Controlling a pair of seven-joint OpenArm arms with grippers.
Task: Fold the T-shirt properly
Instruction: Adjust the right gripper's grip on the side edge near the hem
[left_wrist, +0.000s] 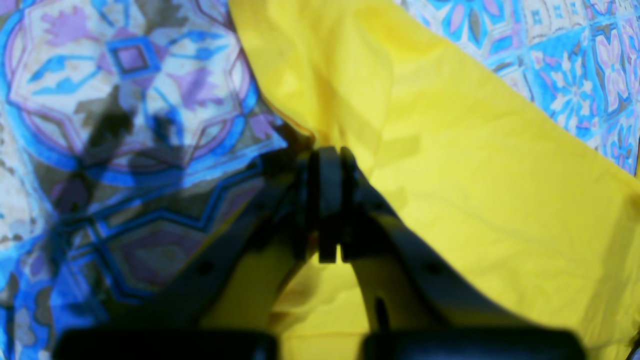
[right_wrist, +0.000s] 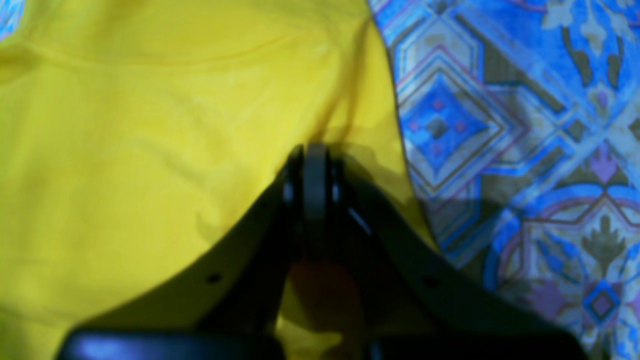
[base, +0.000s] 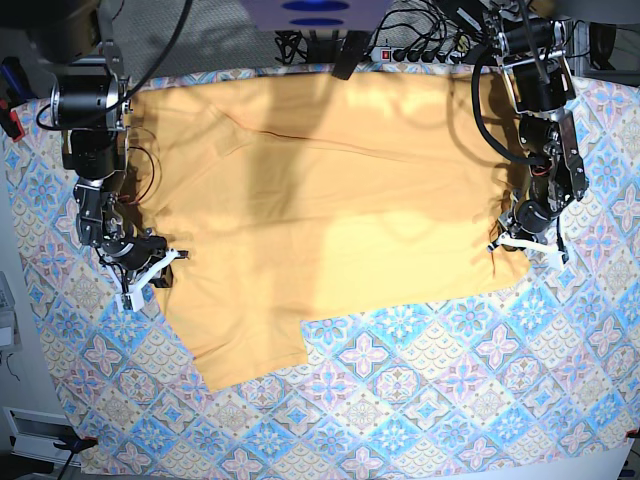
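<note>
The pale orange-yellow T-shirt (base: 320, 200) lies spread flat across the patterned table, one sleeve pointing toward the front left. My right gripper (base: 163, 262) sits at the shirt's left edge. In the right wrist view its fingers meet at the tips (right_wrist: 315, 150), shut on the T-shirt (right_wrist: 125, 150), and creases run out from the pinch. My left gripper (base: 497, 243) is at the shirt's right edge. In the left wrist view it (left_wrist: 330, 155) is shut on the hem of the T-shirt (left_wrist: 475, 175), with yellow cloth also under the fingers.
A blue-and-pink patterned tablecloth (base: 400, 400) covers the table around the shirt (left_wrist: 130, 100) (right_wrist: 525, 125). Cables and a power strip (base: 420, 45) lie along the back edge. Both arm bases stand at the back corners.
</note>
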